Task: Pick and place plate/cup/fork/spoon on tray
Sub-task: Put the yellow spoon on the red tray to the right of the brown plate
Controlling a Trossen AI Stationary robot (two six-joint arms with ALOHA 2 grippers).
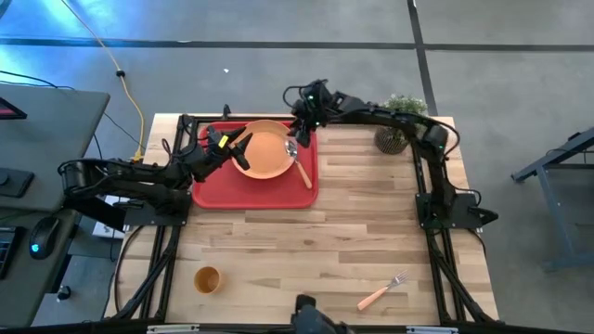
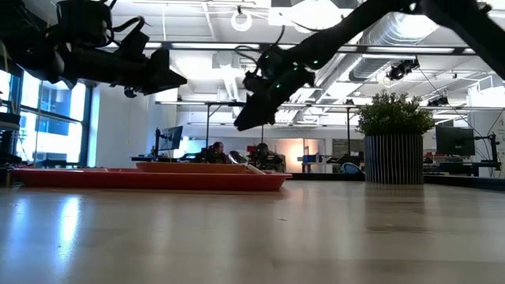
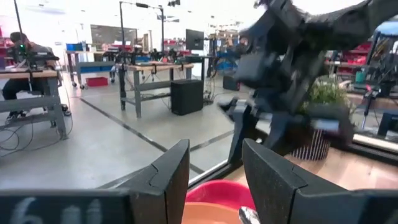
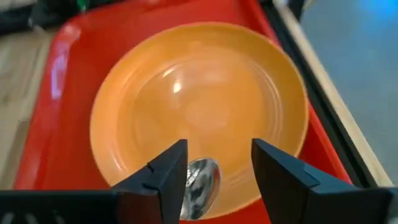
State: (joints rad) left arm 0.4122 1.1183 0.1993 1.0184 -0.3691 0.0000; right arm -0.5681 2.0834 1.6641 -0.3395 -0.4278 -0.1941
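The orange plate (image 1: 264,153) lies on the red tray (image 1: 212,190) at the table's far left; it also shows in the right wrist view (image 4: 199,106). The spoon (image 1: 299,161) lies with its silver bowl (image 4: 200,180) on the plate's right rim and its handle end on the tray. My left gripper (image 1: 238,142) is open and empty above the plate's left edge. My right gripper (image 4: 217,163) is open and empty, raised above the spoon's bowl (image 2: 246,118). The cup (image 1: 206,278) stands near the table's front left. The fork (image 1: 382,292) lies near the front right.
A potted plant (image 1: 397,132) stands at the table's far right, close to my right arm. Bare wood (image 1: 306,241) stretches between the tray and the front edge. The room behind holds desks and seated people (image 2: 217,151).
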